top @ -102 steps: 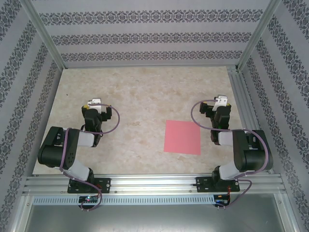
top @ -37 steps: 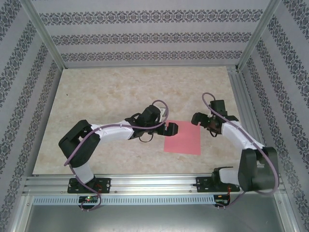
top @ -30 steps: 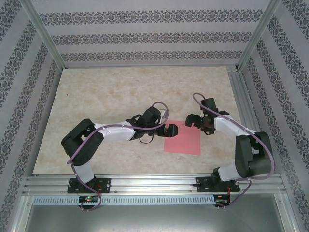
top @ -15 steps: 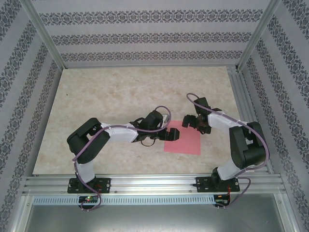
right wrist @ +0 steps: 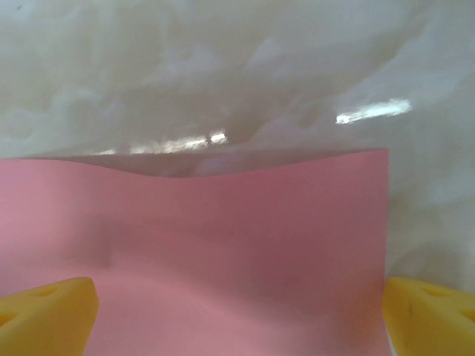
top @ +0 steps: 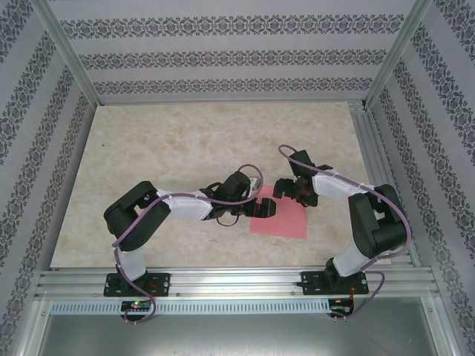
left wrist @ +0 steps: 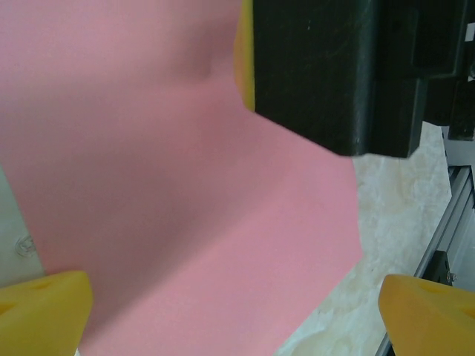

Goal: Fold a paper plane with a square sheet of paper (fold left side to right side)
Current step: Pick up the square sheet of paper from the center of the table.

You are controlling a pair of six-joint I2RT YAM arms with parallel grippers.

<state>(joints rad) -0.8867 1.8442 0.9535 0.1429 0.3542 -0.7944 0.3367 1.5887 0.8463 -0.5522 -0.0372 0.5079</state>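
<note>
1. Change noted: both arms have left their folded rest posture by the bases and reached inward across the desk (top: 185, 141). The sheet of paper (top: 286, 222) lay unattended a few seconds ago and now has both end effectors at it.
2. The left end effector (top: 261, 210) has crept rightward over the last second and now sits over the sheet's left edge. The right end effector (top: 283, 188) has swung in leftward and now sits at the sheet's far edge.
3. Bearing on the task: judged to be the close of the approach for the first fold, left side to right side. The sheet is still a flat square with no crease visible, so no fold is made yet.
4. Left end effector state: open and holding nothing. In its wrist view the yellow fingertips (left wrist: 41, 311) stand wide apart with the sheet (left wrist: 185, 222) between and beneath them. The black body of the right end effector (left wrist: 334, 74) is close ahead.
5. Right end effector state: open and holding nothing. In its wrist view the sheet (right wrist: 223, 237) spans the gap between the tips, and its far edge bows slightly against the desk (right wrist: 223, 74).
6. Position: the sheet lies on the desk right of centre, towards the near edge. Contact between either end effector and the paper cannot be confirmed
</note>
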